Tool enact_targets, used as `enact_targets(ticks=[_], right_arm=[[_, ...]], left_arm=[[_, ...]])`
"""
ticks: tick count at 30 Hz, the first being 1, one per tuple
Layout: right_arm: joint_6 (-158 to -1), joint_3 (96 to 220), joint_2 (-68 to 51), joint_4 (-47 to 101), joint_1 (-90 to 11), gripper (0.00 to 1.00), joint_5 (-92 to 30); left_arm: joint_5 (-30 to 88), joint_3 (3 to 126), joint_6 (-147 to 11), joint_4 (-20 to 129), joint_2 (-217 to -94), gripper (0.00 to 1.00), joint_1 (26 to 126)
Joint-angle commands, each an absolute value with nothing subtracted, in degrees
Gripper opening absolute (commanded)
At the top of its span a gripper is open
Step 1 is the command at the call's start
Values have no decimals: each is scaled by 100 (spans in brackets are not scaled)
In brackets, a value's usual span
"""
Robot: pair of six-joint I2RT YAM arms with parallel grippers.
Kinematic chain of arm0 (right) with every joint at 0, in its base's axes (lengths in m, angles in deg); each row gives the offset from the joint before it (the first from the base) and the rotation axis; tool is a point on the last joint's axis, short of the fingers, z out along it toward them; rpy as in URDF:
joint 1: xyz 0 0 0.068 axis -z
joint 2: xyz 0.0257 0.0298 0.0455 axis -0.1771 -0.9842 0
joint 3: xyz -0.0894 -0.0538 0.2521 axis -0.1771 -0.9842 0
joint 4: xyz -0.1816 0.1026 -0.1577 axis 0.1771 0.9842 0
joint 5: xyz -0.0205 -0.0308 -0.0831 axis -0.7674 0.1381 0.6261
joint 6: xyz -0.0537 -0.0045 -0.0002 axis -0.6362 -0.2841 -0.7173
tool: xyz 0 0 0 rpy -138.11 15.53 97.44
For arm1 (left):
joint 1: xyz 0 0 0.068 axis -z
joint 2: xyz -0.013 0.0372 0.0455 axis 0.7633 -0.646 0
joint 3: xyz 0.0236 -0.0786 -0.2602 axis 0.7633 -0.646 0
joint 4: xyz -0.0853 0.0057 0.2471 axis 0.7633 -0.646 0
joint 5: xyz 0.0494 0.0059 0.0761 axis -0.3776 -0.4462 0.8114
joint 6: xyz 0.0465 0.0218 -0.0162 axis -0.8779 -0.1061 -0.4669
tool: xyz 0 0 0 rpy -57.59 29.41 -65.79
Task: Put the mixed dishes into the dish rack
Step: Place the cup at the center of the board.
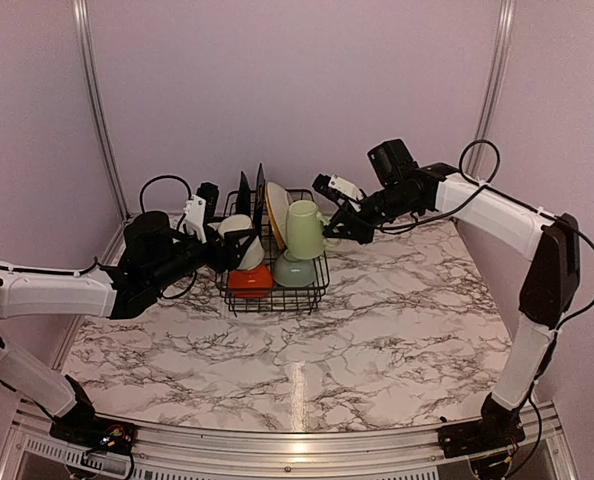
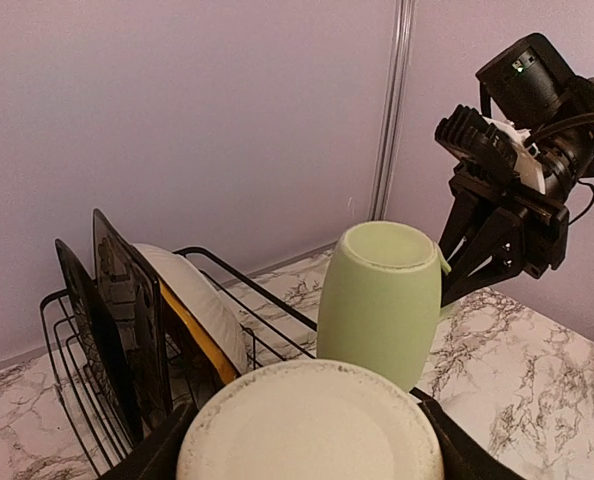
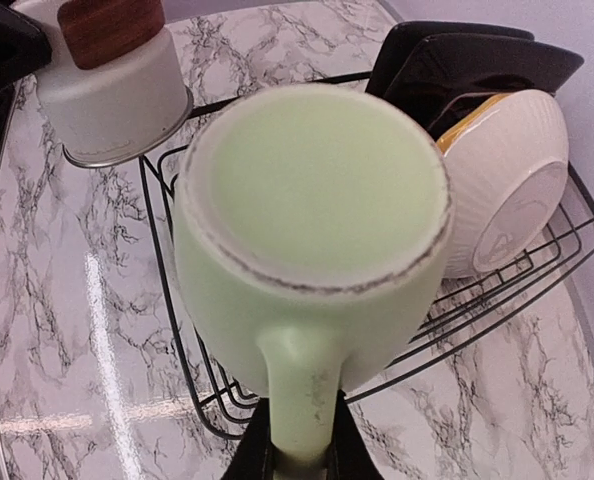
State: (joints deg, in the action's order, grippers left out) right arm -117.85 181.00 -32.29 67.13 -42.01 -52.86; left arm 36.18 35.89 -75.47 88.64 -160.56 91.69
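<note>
Mug: the pale green mug [image 3: 312,230] sits straight ahead of the right pincer [image 3: 297,455], its handle pointing back between the fingers. The shallow ringed end faces up, so it looks inverted, probably so it drains.
Right pincer: narrow, pinching the mug's handle from both sides. Gripping the handle keeps the fingers clear of the wires.
Mug vs rack: the mug hangs over the near side of the dish rack [image 1: 275,303], which lies below and beyond the pincer. I cannot tell whether it rests on the wires.
Plates: beyond the mug and off to one side of the pincer, the yellow scalloped plate [image 3: 497,180] and the black square plates [image 3: 477,65] stand on edge in the prongs.
Left pincer: the left pincer [image 2: 312,450] is spread wide, with a finger on each side of a white cup [image 2: 307,410]. It appears to hold the cup close beside the mug.
Right arm: elbow raised high, forearm stretched across to the rack, wrist tipped down.
Left arm: forearm low and nearly level, reaching in from the rack's opposite side.
Judgement: the arms crowd each other, so lowering the mug needs care.
</note>
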Motion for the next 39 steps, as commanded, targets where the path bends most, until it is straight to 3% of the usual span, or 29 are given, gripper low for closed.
enact_targets(ticks=[1,12,30,39], right_arm=[[-11659,17913,-2772,6183,-3904,0,-5452],[-11469,17097,-2260,5852,-3099,0,-5439],[-11512,14233,-1744,4448,-2435,0,-5338],[-11579,13707,-1791,4308,-2435,0,-5189]], left_arm=[[3392,3744,-7423,9055,-16264,40,9177],[3543,3773,-7463,9058,-16221,40,9177],[3654,3921,-7476,8857,-15759,41,9143],[4687,3081,-7403,8949,-15210,41,9069]])
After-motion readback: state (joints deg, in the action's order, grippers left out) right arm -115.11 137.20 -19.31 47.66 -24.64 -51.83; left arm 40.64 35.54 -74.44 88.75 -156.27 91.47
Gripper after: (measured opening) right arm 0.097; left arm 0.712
